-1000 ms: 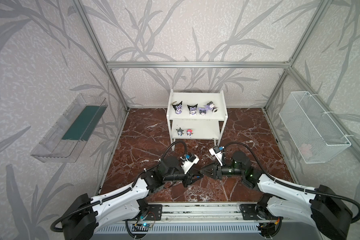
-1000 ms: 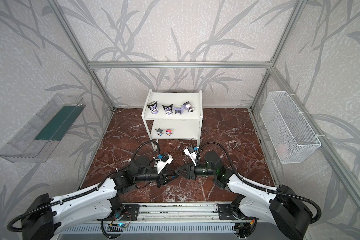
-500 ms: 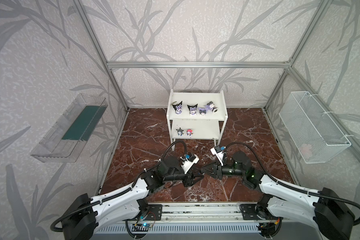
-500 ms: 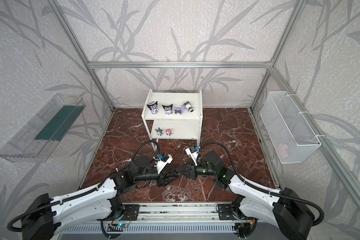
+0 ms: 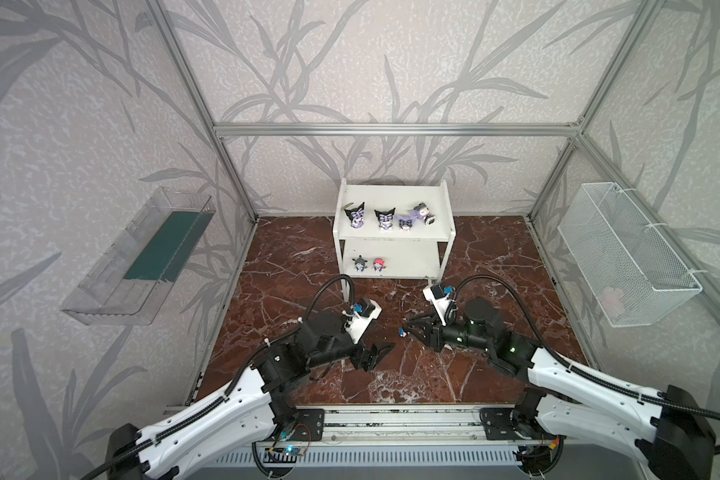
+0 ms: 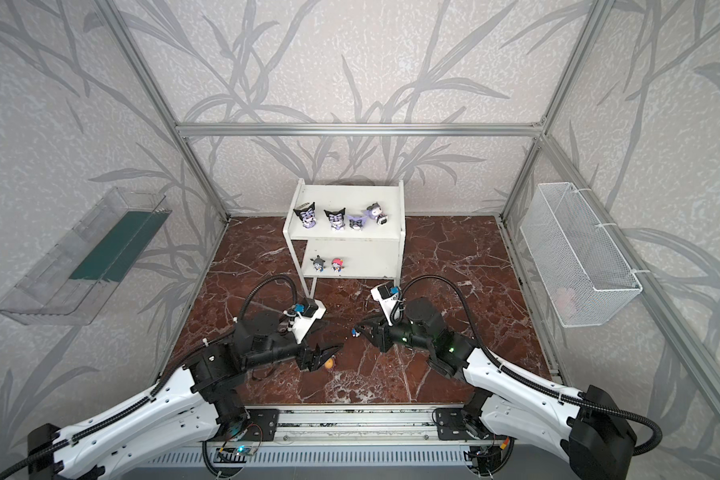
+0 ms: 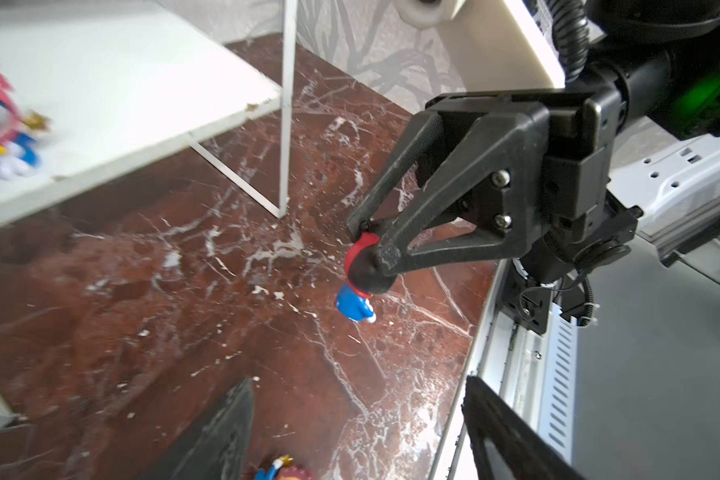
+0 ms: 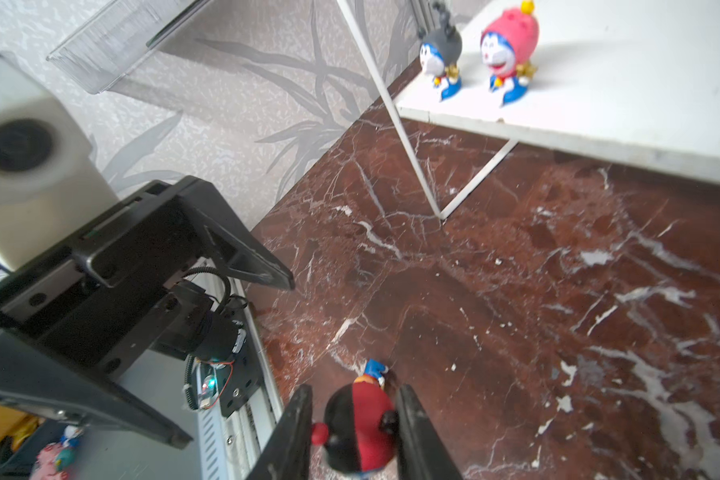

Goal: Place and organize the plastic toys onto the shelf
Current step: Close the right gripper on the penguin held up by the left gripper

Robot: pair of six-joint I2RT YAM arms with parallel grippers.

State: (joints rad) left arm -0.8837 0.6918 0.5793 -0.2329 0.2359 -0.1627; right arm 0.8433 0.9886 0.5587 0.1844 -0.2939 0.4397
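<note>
My right gripper (image 5: 404, 331) (image 8: 356, 432) is shut on a plastic toy with a black-red head (image 8: 360, 422) (image 7: 360, 274) and holds it well above the marble floor. To its left, my left gripper (image 5: 378, 353) (image 7: 358, 436) stands open with nothing between its fingers. An orange-headed toy (image 6: 329, 364) (image 7: 285, 471) lies on the floor beneath it. The white shelf (image 5: 391, 195) (image 6: 346, 243) stands at the back. Several larger pointed-ear toys (image 5: 384, 218) stand on its top board. A grey toy (image 5: 359, 263) and a pink toy (image 5: 378, 264) stand on the lower board.
A clear plastic tray (image 5: 142, 257) hangs on the left wall. On the right wall hangs a white wire-mesh basket (image 5: 624, 253). An aluminium rail (image 5: 391, 415) runs along the front edge of the marble floor (image 5: 495, 249).
The two grippers met tip to tip a second ago. My left gripper has since opened and drawn back to the left, leaving the black-red toy in my right gripper.
</note>
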